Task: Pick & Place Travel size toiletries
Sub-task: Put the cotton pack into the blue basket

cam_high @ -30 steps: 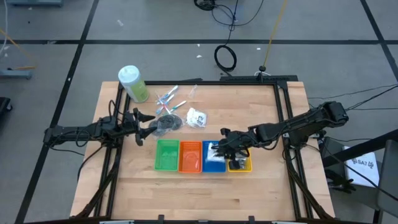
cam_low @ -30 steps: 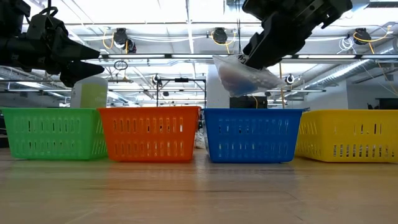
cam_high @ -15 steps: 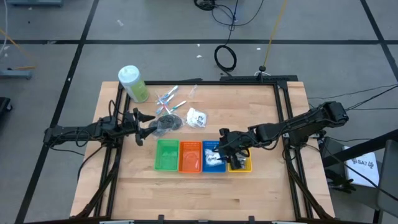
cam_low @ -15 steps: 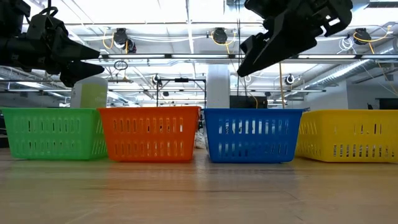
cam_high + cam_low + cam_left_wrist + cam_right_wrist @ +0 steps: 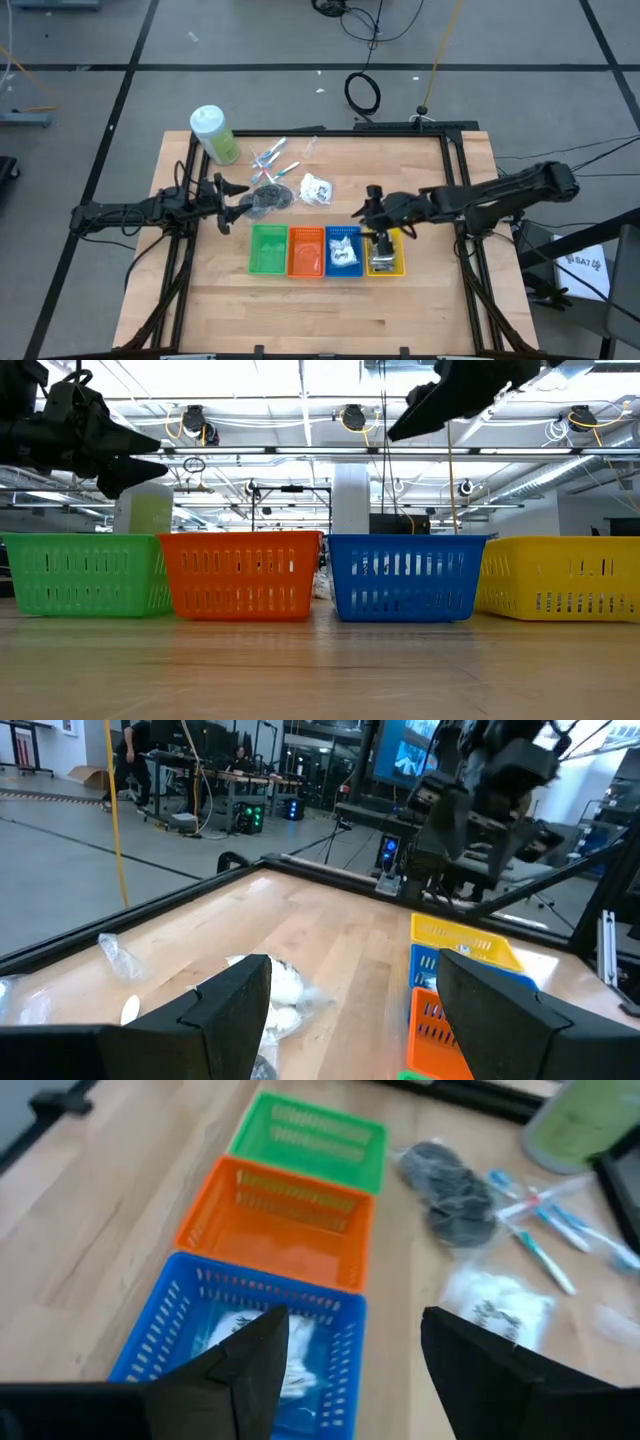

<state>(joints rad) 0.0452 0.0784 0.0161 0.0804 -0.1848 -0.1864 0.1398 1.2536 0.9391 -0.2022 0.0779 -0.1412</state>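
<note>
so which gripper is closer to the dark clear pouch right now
Left. The left gripper sits right beside the dark clear pouch, open. The right gripper is across the table, above the blue bin.

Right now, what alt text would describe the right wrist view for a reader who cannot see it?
The open right gripper hangs above a blue bin holding a white packet. An orange bin and green bin continue the row, with loose toiletries on the table beside them.

Four slotted plastic bins stand touching in a row on the pale wooden table (image 5: 420, 300): green bin (image 5: 268, 249), orange bin (image 5: 306, 251), blue bin (image 5: 344, 250), yellow bin (image 5: 386, 254). A large pale-green bottle with white cap (image 5: 213, 133) stands near the table's far left corner.
</note>
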